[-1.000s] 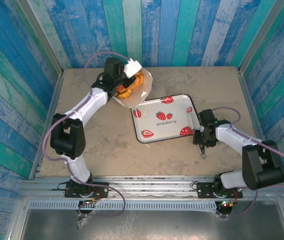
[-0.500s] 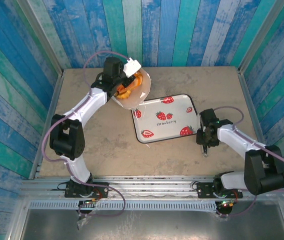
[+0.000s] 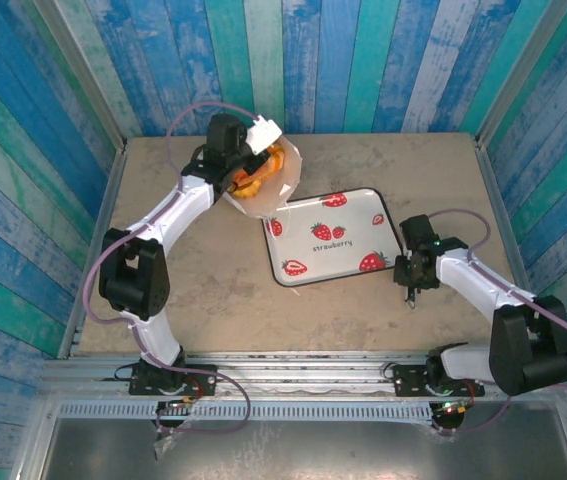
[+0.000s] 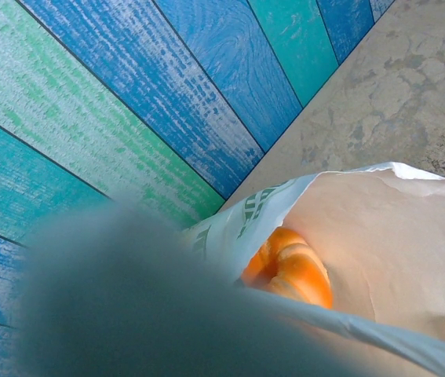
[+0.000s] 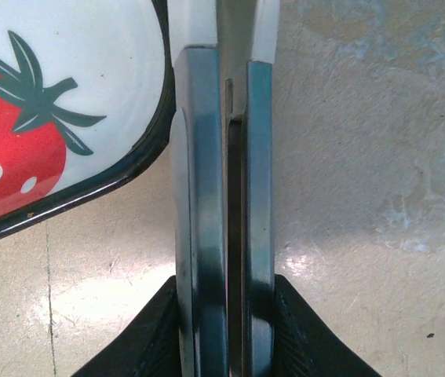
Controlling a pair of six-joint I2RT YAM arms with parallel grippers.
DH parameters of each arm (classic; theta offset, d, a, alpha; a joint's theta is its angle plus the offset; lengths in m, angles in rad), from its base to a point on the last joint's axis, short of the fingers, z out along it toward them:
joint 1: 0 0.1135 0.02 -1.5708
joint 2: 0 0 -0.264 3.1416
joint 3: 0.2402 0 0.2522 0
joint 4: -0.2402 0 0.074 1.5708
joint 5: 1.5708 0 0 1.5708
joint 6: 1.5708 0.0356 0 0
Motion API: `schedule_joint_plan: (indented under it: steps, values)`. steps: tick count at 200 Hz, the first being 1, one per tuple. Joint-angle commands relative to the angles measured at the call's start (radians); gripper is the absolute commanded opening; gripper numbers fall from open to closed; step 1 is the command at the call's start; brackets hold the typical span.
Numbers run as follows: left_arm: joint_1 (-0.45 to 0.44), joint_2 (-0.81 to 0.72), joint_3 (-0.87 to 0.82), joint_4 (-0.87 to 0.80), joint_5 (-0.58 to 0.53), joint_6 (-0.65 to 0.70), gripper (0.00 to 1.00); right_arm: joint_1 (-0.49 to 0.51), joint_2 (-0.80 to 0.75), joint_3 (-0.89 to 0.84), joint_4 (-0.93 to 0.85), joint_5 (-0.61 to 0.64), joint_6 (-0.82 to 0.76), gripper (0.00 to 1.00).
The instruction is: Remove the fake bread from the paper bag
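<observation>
The fake bread (image 3: 261,172) shows orange inside the paper bag (image 3: 285,185), which lies with its mouth tipped open at the far left of the bench (image 3: 213,290). Our left hand (image 3: 251,142) is clamped shut, apparently on the bag's rim. Our right hand (image 3: 409,295), fingers part shut on metal tongs, hangs beside the strawberry tray (image 3: 391,235). We'd spread the tongs before they enter the mouth, steering clear of the paper.

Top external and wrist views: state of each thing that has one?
paper bag, tipped over, mouth open, bread in it
fake bread, inside the bag, orange pieces at the mouth, none out yet
strawberry tray, flat on the table, no bread on it
left gripper, shut on the paper bag at its mouth
right gripper, part shut, holding metal tongs, low over the table beside the tray's corner
</observation>
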Motion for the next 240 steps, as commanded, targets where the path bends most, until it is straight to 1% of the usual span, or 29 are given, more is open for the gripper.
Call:
schedule_joint_plan:
  steps: [1, 16, 37, 52, 84, 116, 178, 212, 240]
  values:
    - [-0.001, -0.099, -0.005, 0.032, -0.018, 0.007, 0.0, 0.013, -0.039, 0.032, -0.033, 0.039, 0.019, 0.29]
    - [-0.001, -0.1, -0.005, 0.031, -0.018, 0.007, 0.0, 0.048, -0.055, 0.042, -0.046, 0.061, 0.02, 0.29]
    - [-0.001, -0.1, -0.005, 0.033, -0.02, 0.009, 0.0, 0.131, -0.075, 0.059, -0.062, 0.106, 0.027, 0.29]
    - [-0.001, -0.1, -0.004, 0.034, -0.022, 0.01, 0.0, 0.182, -0.079, 0.068, -0.066, 0.117, 0.029, 0.29]
    - [-0.001, -0.103, -0.008, 0.035, -0.023, 0.009, 0.0, 0.25, -0.036, 0.075, -0.075, 0.118, 0.041, 0.3]
    - [-0.001, -0.105, -0.01, 0.035, -0.024, 0.011, 0.0, 0.26, 0.046, 0.053, -0.057, 0.094, 0.045, 0.34]
    - [-0.001, -0.107, -0.01, 0.029, -0.034, 0.02, 0.0, 0.259, 0.182, 0.01, 0.059, 0.017, 0.047, 0.42]
    - [-0.001, -0.107, -0.008, 0.023, -0.042, 0.029, 0.0, 0.246, 0.222, 0.012, 0.069, -0.009, 0.046, 0.47]
    - [-0.001, -0.107, -0.008, 0.02, -0.039, 0.028, 0.0, 0.216, 0.236, 0.012, 0.069, -0.034, 0.043, 0.48]
